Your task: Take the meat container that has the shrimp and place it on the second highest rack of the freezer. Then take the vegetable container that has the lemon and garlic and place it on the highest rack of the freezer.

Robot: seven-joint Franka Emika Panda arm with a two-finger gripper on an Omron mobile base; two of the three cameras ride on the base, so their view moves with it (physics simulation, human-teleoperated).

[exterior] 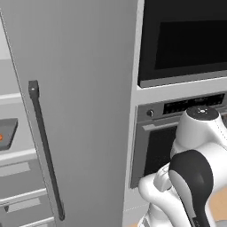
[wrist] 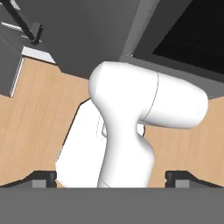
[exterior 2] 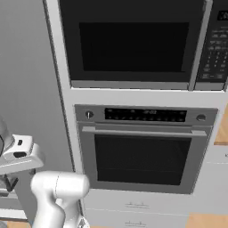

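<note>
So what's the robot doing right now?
Not much yet. The gripper is open and holds nothing, and it points down at the wooden floor over the robot's own body. The robot is parked in front of the tall grey freezer door with its long dark handle, beside the wall oven and microwave. A grey container with something orange in it rests on a shelf at the left.

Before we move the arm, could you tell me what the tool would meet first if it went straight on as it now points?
Probably the robot's own white arm link, which sits directly ahead of the tool; the light wooden floor lies beyond it.
</note>
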